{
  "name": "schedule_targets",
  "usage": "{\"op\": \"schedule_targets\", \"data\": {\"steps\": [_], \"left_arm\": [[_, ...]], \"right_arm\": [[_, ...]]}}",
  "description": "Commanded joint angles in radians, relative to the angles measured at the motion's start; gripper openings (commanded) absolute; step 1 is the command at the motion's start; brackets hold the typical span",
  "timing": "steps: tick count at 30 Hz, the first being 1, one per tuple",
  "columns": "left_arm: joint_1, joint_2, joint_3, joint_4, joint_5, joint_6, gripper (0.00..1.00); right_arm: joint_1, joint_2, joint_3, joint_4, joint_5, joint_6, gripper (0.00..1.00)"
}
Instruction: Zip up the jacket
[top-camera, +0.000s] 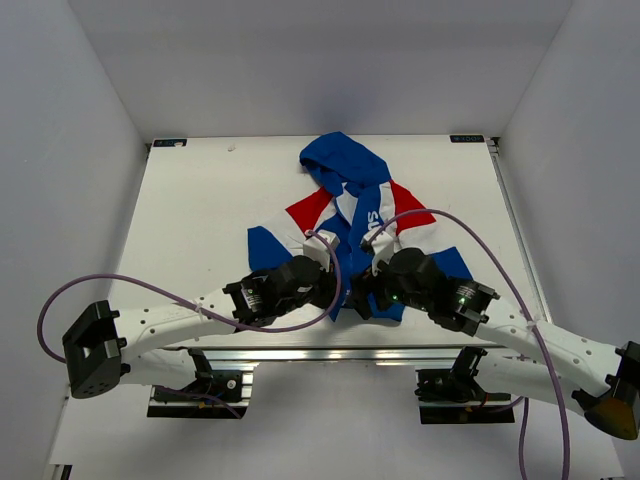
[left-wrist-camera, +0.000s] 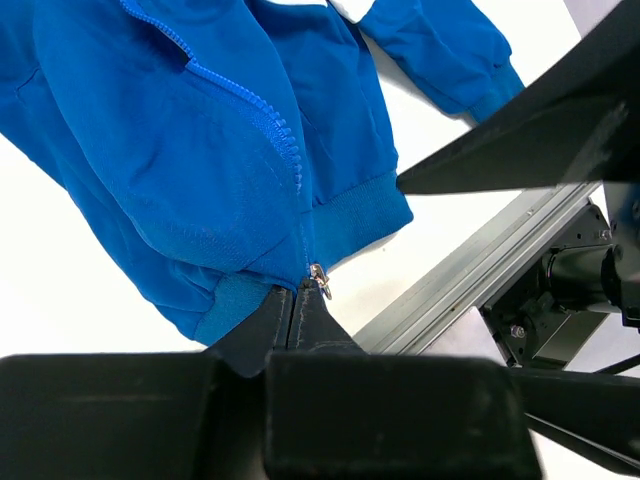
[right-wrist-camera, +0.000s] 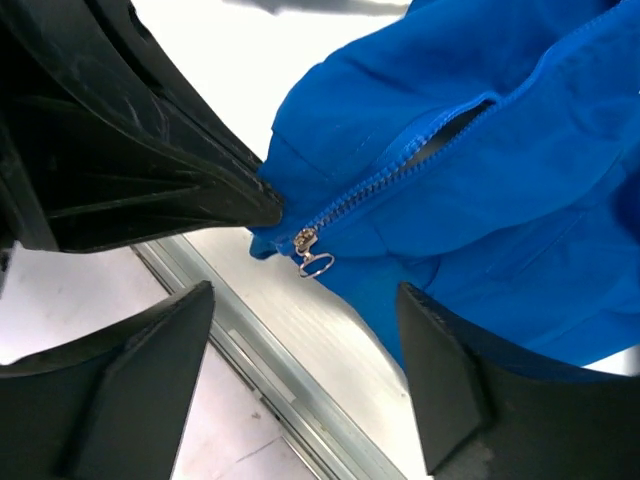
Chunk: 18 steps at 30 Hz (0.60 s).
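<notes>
Toward the middle of the bench (top-camera: 200, 200), a little right of centre, the jacket (top-camera: 345, 200) lies flat in the top view. Its blue hood (top-camera: 345, 160) points at the far edge and its hem at the near edge. The left hand (top-camera: 335, 290) and the right hand (top-camera: 362, 298) both meet at that hem. From this height I cannot tell how their fingers stand.

At the left wrist, the left hand (left-wrist-camera: 293, 310) is pinched narrow on the blue hem (left-wrist-camera: 350, 215), right at the foot of the zipper. The slider (left-wrist-camera: 317, 272) sits just above the fingertips, and the zipper teeth (left-wrist-camera: 275, 125) climb away from it. The near-edge rail (left-wrist-camera: 470, 270) shows beyond.

At the right wrist, the right hand (right-wrist-camera: 305, 300) is spread wide and holds nothing. The slider (right-wrist-camera: 304, 240) and its pull ring (right-wrist-camera: 318, 265) hang between the two fingers, touching neither. Further up, the teeth (right-wrist-camera: 400, 165) part around a dark gap.

As I judge it, the hem is pinned and the slider is seated at the bottom, so the preparation looks done. The pull is not yet gripped, and nearly the whole run toward the collar is left to close.
</notes>
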Motion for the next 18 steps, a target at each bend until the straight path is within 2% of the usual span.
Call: {"op": "schedule_targets", "data": {"steps": [1,4,9,14,18], "left_arm": [[0.002,-0.008,0.037,-0.01,-0.004,-0.012,0.0],[0.002,-0.003,0.038,-0.013,-0.001,-0.021,0.0],[0.003,0.002,0.04,-0.009,0.009,-0.026,0.0],[0.003,0.008,0.046,-0.015,0.015,-0.026,0.0],[0.003,0.009,0.046,-0.015,0.015,-0.032,0.0]], "right_arm": [[0.02,0.022,0.0,-0.028,0.035,-0.017,0.77],[0.034,0.04,-0.025,0.004,0.021,0.004,0.72],[0.054,0.048,-0.072,0.071,0.039,0.016,0.7],[0.057,0.059,-0.103,0.134,0.044,0.021,0.58],[0.057,0.071,-0.126,0.186,0.053,0.024,0.53]]}}
